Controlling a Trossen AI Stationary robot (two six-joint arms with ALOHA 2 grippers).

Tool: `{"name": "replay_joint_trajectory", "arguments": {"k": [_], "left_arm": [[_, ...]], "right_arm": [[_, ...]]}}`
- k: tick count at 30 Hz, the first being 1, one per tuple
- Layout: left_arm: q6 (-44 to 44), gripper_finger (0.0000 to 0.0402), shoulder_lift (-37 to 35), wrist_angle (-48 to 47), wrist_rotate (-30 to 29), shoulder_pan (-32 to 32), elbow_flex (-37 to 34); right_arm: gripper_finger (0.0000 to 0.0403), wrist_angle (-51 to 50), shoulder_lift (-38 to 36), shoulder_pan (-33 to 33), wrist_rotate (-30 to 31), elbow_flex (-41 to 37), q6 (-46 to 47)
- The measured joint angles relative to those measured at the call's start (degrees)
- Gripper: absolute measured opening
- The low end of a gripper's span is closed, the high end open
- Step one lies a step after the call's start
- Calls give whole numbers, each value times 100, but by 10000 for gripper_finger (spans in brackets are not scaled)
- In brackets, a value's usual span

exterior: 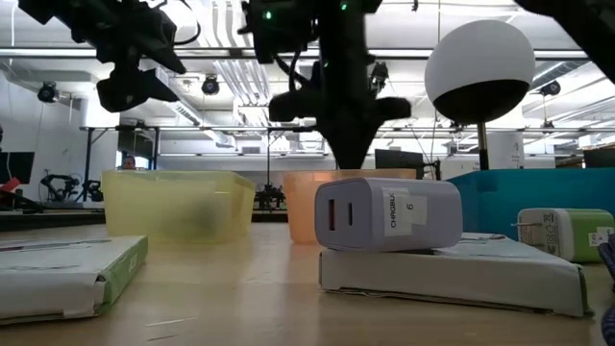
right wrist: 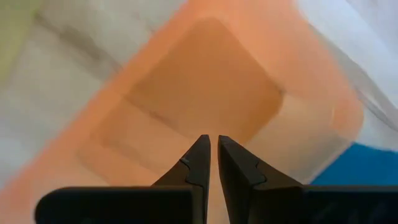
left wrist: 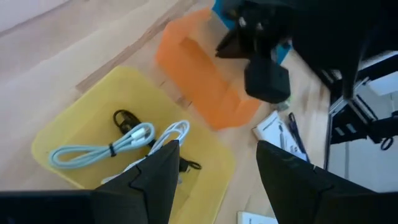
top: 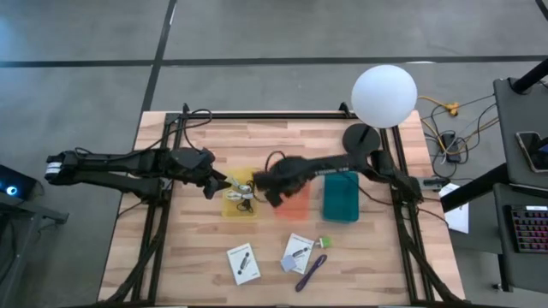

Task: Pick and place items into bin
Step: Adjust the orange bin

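Three bins stand in a row mid-table: yellow (top: 240,204), orange (top: 295,204) and teal (top: 341,197). My left gripper (left wrist: 217,149) hovers open over the yellow bin (left wrist: 130,124), which holds light coiled cables (left wrist: 118,146) and a black cable (left wrist: 124,118). My right gripper (right wrist: 213,140) hangs shut above the orange bin (right wrist: 205,99), pointing down, with nothing visible between its fingers. Near the table's front edge lie two white cards (top: 243,263) (top: 297,251), a green cube (top: 325,243), a purple strap (top: 311,272) and a small grey piece (top: 288,265).
A white globe lamp (top: 384,96) stands on a dark base at the far right of the table. In the low view a lavender-grey charger (exterior: 384,216) rests on a flat white box, with another box (exterior: 67,274) to its left and a green-white piece (exterior: 562,234) to its right.
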Motion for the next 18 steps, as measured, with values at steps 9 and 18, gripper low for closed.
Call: {"name": "replay_joint_trajectory", "arguments": {"k": [9, 18], "left_arm": [[-4, 198, -27, 18, 2, 2, -6], [0, 198, -52, 103, 2, 1, -6]], "right_arm": [[22, 770, 7, -577, -228, 14, -534], [22, 1291, 79, -757, -103, -12, -1098]]}}
